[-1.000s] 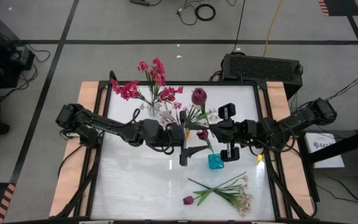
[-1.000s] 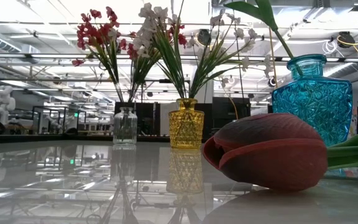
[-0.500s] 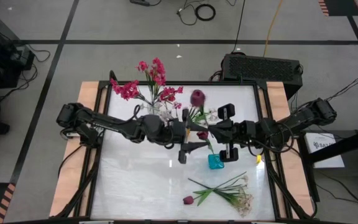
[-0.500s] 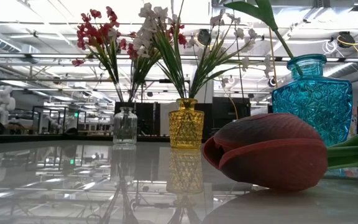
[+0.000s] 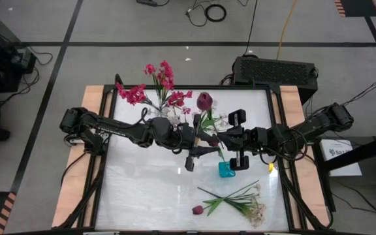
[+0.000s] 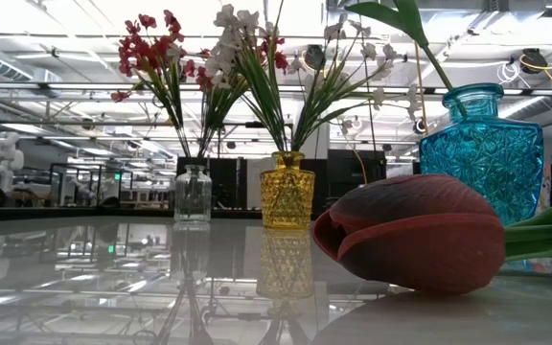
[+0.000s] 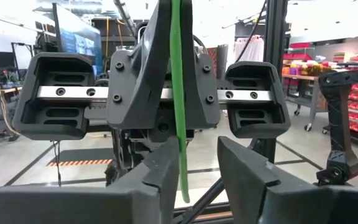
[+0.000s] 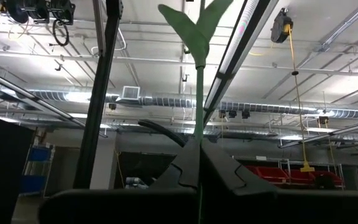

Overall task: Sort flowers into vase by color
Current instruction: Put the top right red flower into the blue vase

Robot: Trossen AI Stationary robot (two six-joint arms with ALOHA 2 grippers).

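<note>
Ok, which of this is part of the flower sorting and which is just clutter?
Job: maroon tulip held by right gripper, left gripper at its stem; clear vase, yellow vase, blue vase; loose sprigs.
Lying about: black box behind the table; cable coil.

a glossy white table [image 5: 142, 189] carries three glass vases [image 6: 287, 190] and loose flowers [image 5: 234, 201] lying flat.

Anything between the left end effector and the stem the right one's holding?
Nothing visible: the green stem, pinched by the right end effector, hangs between the fingers of the left end effector.
</note>
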